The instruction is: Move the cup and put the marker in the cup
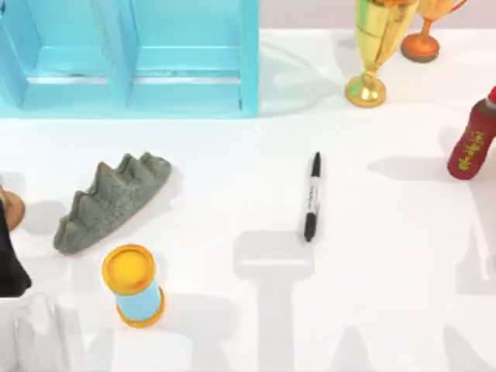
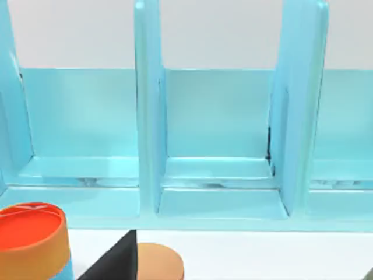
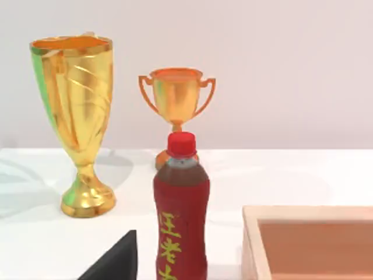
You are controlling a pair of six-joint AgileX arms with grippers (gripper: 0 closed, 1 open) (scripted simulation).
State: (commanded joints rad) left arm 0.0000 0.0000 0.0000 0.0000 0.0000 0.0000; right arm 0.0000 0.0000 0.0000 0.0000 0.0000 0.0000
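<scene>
**While the marker lies free, the left arm waits at the table's left edge**

While the marker (image 1: 312, 197) lies flat on the white table (image 1: 387, 256), a little right of the middle, nothing touches it, and its length runs almost from the far side toward the near side. My left arm (image 1: 9, 256) shows as a dark shape at the left edge, beside a pinkish-brown round thing (image 1: 11, 209), half cut off. I cannot tell if this claw is spread or pressed together, and the same for the right one.

Around the marker is much open room. The grey jagged rock (image 1: 108, 203) and the blue cylinder (image 1: 133, 285) with yellow-orange ends stay close together on the left. The turquoise rack (image 1: 132, 54) stands along the far edge, the gold trophy (image 1: 372, 46) and the red bottle (image 1: 473, 143) far right.
</scene>
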